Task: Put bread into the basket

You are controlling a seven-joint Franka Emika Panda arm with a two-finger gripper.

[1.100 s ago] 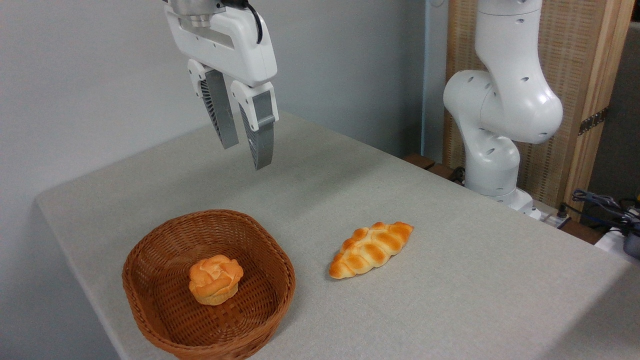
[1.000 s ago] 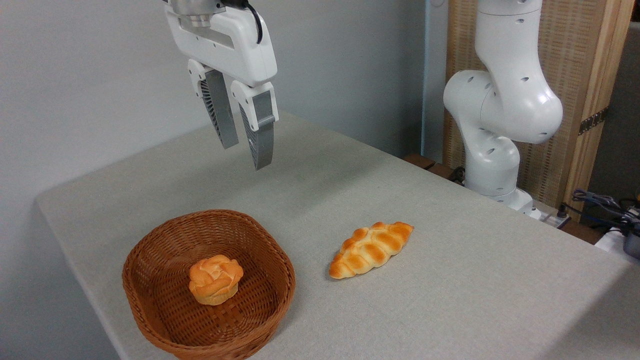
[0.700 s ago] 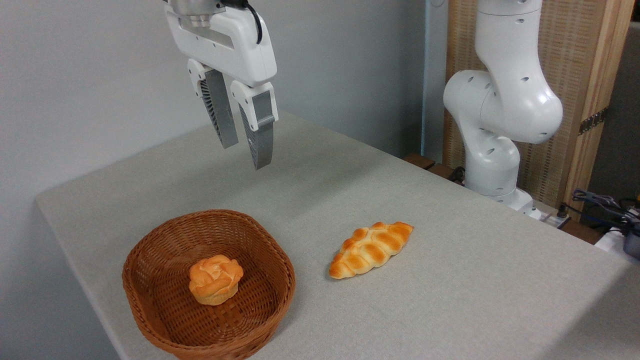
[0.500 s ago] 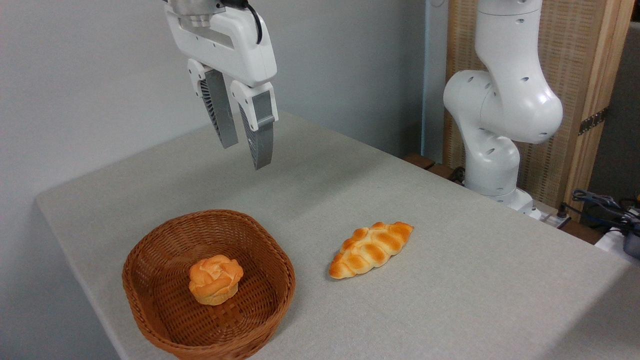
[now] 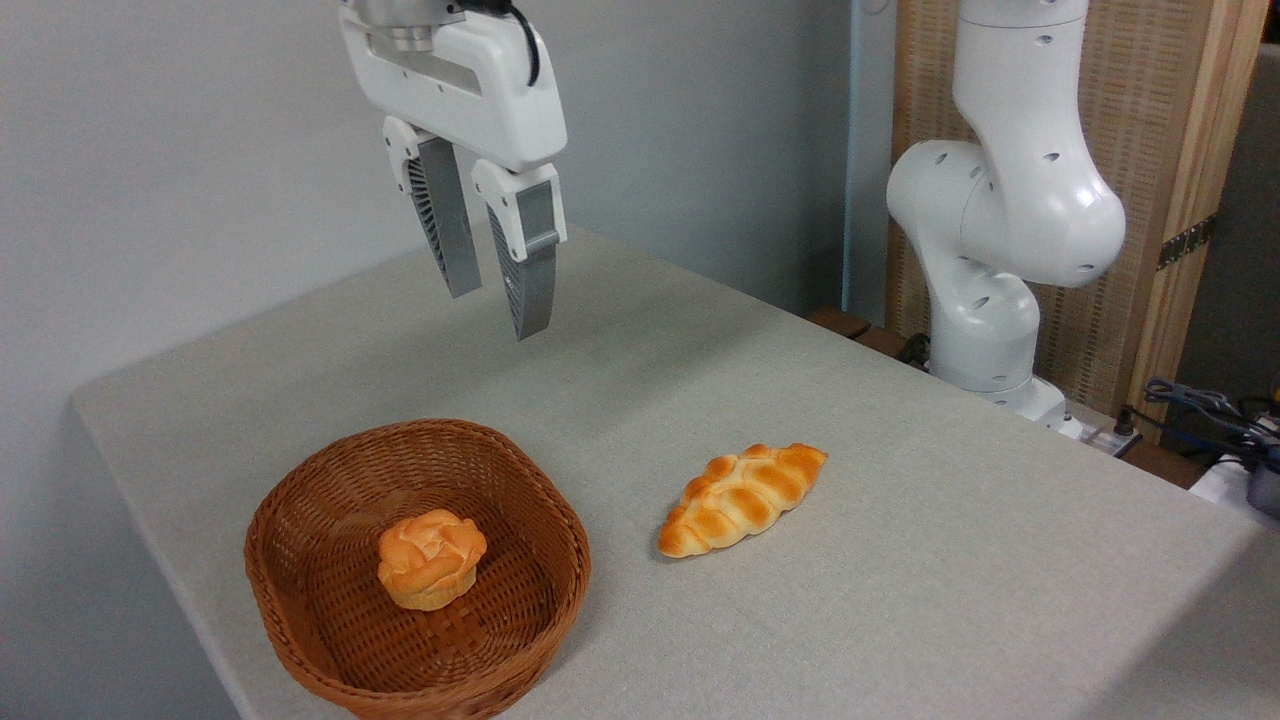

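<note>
The bread (image 5: pixel 741 497), a long braided golden loaf with pointed ends, lies on the grey table to the right of the basket. The round brown wicker basket (image 5: pixel 300 500) stands at the front left and holds a small rose-shaped orange bun (image 5: pixel 431 557). High above the table, behind the basket and up-left of the bread, hangs my gripper (image 5: pixel 497 313). It is open, its two grey fingers pointing down with nothing between them.
The arm's white base (image 5: pixel 985 270) rises at the table's far right edge, before a wooden screen. Cables and a dark device (image 5: pixel 1225 425) lie off the right edge. The table's left edge runs close to the basket.
The gripper has shifted slightly to the right, staying at about the same height and still open. Bread, bun and basket have not moved.
</note>
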